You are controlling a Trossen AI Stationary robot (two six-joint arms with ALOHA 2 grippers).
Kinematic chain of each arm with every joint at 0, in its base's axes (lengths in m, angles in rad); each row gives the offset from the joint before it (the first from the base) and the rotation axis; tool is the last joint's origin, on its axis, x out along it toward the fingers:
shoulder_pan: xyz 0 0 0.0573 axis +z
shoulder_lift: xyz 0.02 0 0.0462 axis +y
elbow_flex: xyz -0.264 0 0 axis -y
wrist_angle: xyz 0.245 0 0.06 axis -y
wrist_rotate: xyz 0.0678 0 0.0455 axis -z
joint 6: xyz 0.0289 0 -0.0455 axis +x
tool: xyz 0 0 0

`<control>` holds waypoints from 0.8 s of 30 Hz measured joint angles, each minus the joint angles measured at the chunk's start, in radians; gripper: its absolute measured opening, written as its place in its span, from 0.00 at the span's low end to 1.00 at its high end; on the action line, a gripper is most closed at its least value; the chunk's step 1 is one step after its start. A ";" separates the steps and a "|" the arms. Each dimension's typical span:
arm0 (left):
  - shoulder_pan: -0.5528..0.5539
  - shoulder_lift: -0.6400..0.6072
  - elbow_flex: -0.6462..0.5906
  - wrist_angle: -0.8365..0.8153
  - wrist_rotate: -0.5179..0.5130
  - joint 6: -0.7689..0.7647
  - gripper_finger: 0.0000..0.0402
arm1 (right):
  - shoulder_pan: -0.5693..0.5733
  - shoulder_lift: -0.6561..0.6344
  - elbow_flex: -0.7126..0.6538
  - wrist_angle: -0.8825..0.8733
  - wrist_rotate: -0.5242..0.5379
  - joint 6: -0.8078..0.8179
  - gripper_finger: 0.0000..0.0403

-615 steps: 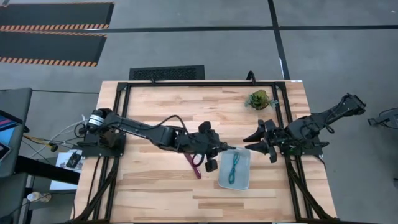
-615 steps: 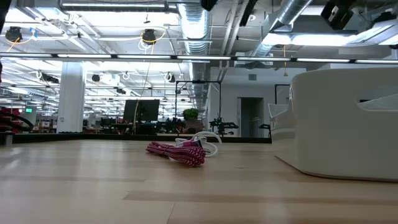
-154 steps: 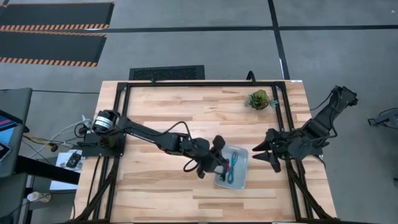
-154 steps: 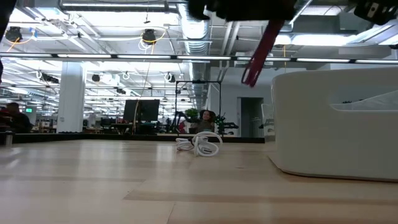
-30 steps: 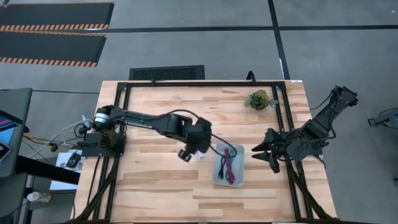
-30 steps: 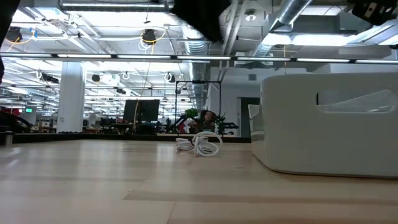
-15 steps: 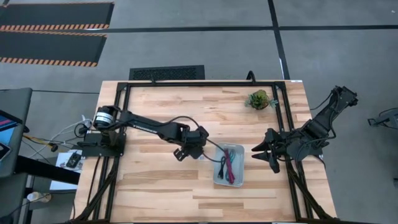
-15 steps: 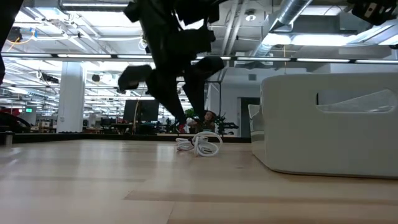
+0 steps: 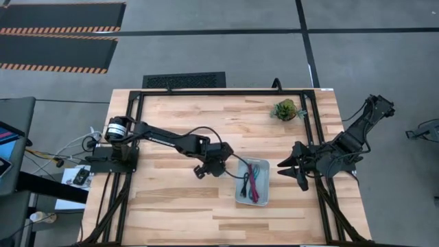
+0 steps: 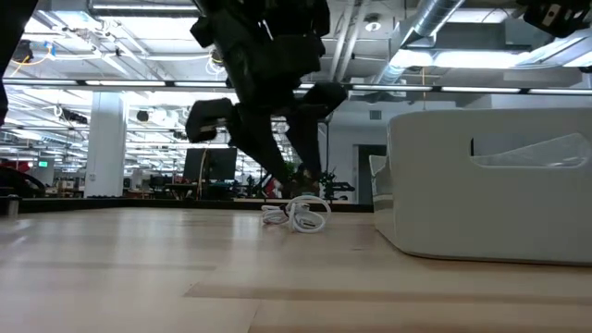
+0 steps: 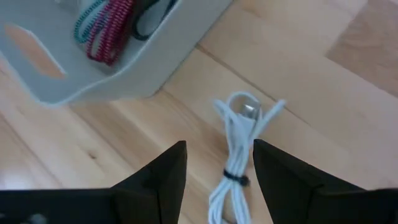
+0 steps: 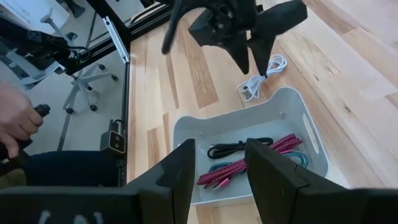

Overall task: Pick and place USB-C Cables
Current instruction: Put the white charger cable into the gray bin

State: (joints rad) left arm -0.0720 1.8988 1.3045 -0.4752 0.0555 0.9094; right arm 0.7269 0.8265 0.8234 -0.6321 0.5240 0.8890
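The white USB-C cable (image 11: 235, 134), a slim tied bundle, lies flat on the wood just left of the pale blue tray (image 9: 263, 195); it also shows in the low view (image 10: 298, 215) and the right wrist view (image 12: 262, 76). My left gripper (image 11: 219, 147) hangs open just above it, one finger on either side, apart from it (image 10: 298, 181). Inside the tray lie the black cable (image 12: 239, 147), the dark red cable (image 12: 252, 162) and the teal cable (image 12: 219, 168). My right gripper (image 9: 284, 165) waits open to the right of the tray.
The small green plant (image 9: 285, 109) stands near the table's far right corner. The tray's tall wall (image 10: 481, 180) rises close to the right of the white cable. Bare wood stretches left and near of the left gripper. A person's hand (image 12: 15, 124) shows beyond the table.
My left gripper has come down from well above the table toward the white cable, shifting slightly toward the tray, and has opened. The white cable has not moved, but the tray has shifted slightly left.
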 joint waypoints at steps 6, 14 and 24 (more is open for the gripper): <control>0.001 0.046 -0.004 -0.007 0.012 -0.009 0.43 | 0.000 0.000 0.000 -0.001 0.000 0.000 0.41; 0.011 0.112 0.001 0.022 0.002 -0.014 0.42 | 0.000 0.010 0.000 -0.002 0.000 -0.003 0.41; 0.011 0.126 0.005 -0.007 0.013 -0.058 0.10 | 0.000 0.013 0.000 -0.001 -0.002 0.001 0.40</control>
State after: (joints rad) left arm -0.0608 2.0243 1.3090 -0.4826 0.0683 0.8512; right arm 0.7269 0.8398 0.8234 -0.6329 0.5220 0.8900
